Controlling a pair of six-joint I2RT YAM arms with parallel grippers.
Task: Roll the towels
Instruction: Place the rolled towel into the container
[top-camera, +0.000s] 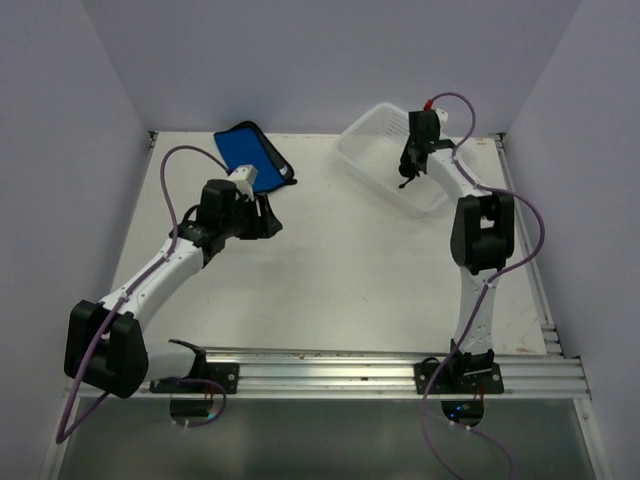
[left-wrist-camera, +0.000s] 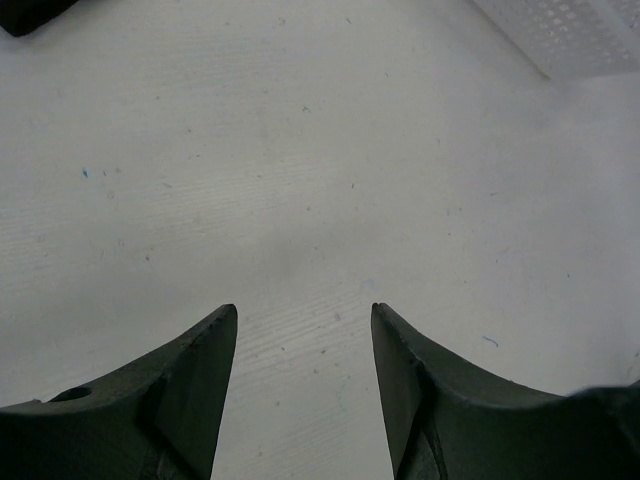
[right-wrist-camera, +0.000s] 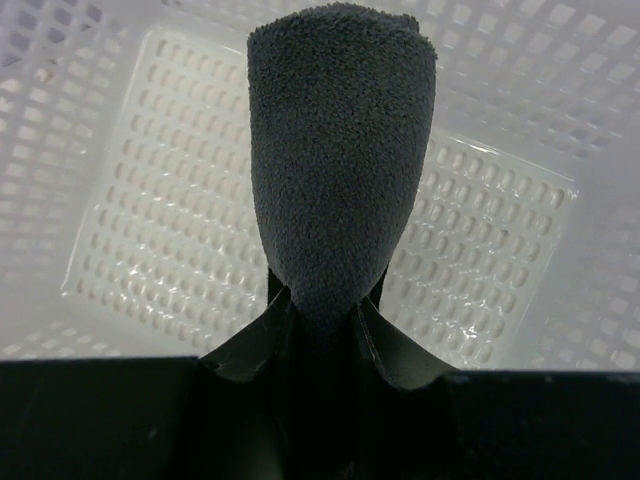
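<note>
Reading as half done: on the counter (top-camera: 340, 285), left of the basket (top-camera: 380, 128), blue towel (top-camera: 248, 150) flat, not yet rolled; dark rolled towel (right-wrist-camera: 340, 160) pinched by the right claw (right-wrist-camera: 325, 305) over that basket; left claw (left-wrist-camera: 305, 312) spread, empty.

The white table (top-camera: 340, 280) carries a flat blue towel (top-camera: 250, 152) at its far edge and a perforated basket (top-camera: 380, 150) far right
</note>
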